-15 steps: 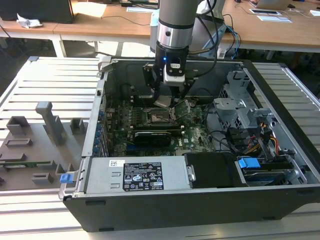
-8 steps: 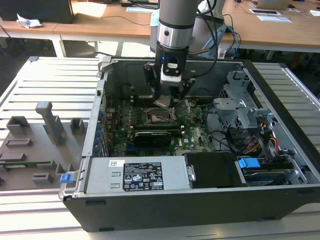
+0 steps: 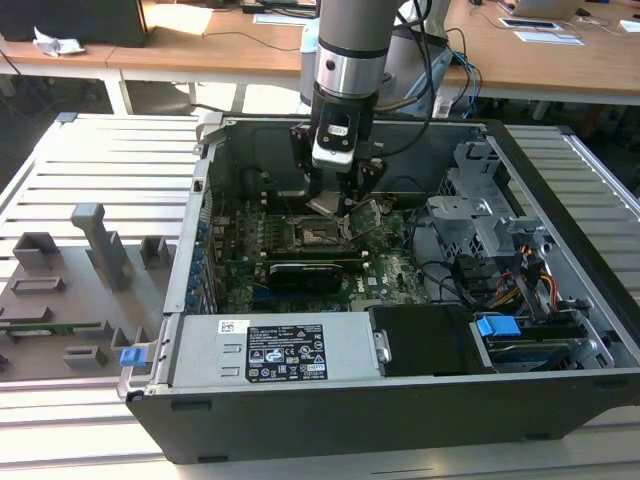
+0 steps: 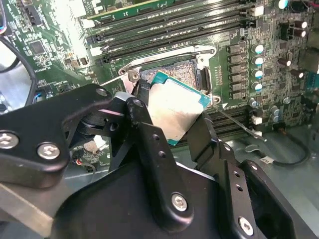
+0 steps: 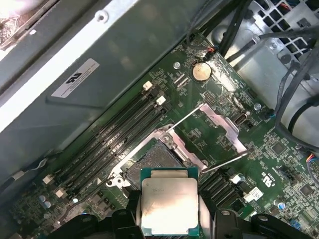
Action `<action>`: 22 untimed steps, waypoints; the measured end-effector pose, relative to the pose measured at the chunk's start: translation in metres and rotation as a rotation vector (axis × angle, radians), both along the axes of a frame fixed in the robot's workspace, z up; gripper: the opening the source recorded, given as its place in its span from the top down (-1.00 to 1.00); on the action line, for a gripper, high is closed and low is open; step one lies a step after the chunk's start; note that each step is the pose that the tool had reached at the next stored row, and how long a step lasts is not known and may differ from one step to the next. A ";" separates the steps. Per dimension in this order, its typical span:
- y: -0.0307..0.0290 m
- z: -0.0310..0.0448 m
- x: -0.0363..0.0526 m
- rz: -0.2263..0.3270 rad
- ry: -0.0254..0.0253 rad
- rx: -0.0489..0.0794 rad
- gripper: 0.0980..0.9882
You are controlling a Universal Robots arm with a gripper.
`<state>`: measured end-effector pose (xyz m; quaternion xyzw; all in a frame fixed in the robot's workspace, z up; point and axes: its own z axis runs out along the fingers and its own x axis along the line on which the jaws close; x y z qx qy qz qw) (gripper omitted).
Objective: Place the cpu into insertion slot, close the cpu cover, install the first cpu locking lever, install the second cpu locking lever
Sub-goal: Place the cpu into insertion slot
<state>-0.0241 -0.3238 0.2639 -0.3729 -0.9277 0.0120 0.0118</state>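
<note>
The cpu, a flat square chip with a silver top and teal edge, is clamped between my black fingers. My gripper is shut on it and holds it tilted just above the insertion slot. In the first wrist view the cpu hangs by the open insertion slot, whose dark contact field is bare. The cpu cover is swung open beside the socket, with a thin locking lever raised. In the exterior view my gripper hovers over the insertion slot inside the case.
Long black memory slots run along one side of the socket. A black card lies in front of it, the labelled power supply nearer still. A drive cage with cables stands at the exterior view's right, grey fixtures at its left.
</note>
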 end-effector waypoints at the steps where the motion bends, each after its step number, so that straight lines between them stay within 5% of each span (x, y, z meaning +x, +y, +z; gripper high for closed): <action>1: 0.0000 0.0000 0.0001 -0.016 0.0000 0.000 0.00; 22: 0.0000 0.0000 0.0009 -0.307 -0.0001 -0.009 0.00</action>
